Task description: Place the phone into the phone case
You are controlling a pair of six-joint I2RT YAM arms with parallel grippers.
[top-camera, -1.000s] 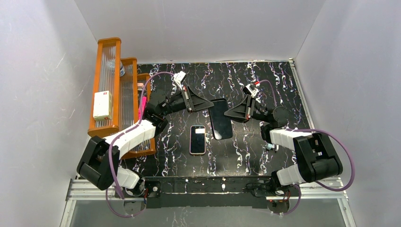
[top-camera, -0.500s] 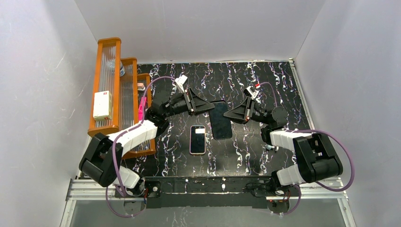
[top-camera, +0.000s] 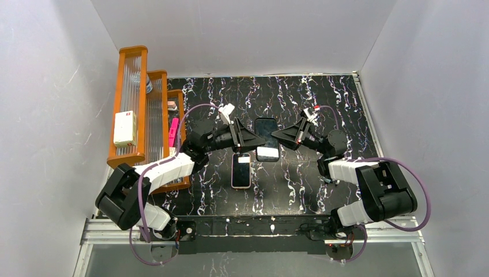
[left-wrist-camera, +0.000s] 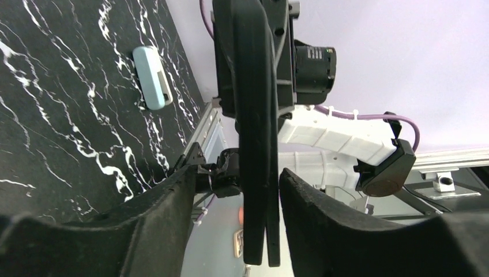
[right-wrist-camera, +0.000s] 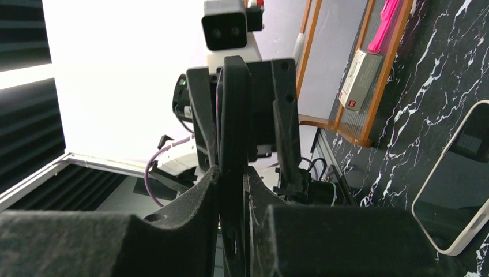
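Right gripper (right-wrist-camera: pixel 232 173): jaws clamped on the black slab (top-camera: pixel 267 135) at its right edge. Left gripper (left-wrist-camera: pixel 237 173): jaws apart, straddling its left edge. The phone lies flat on the table (top-camera: pixel 300 179), well below the slab, not touching it.

Phone (top-camera: pixel 267 137) below held slab

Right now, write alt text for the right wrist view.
The right gripper is clamped on a slim black rectangular slab held edge-on, with the left gripper's open fingers flanking it beyond. At lower right a pale-rimmed phone lies on the black marbled table.
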